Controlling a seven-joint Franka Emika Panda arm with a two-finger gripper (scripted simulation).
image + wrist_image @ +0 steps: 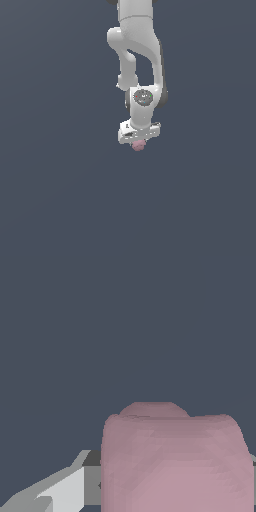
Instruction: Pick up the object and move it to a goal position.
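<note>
The object is a small pink rounded blob. In the exterior view it sits right under the white hand of my arm, between the fingers, which it mostly hides. My gripper is shut on it. In the wrist view the pink blob fills the lower middle of the picture, pressed against a grey and white finger beside it. I cannot tell whether the blob is off the floor.
The plain dark blue-grey floor lies all around the arm. The white arm comes in from the top of the exterior view. No goal marker shows.
</note>
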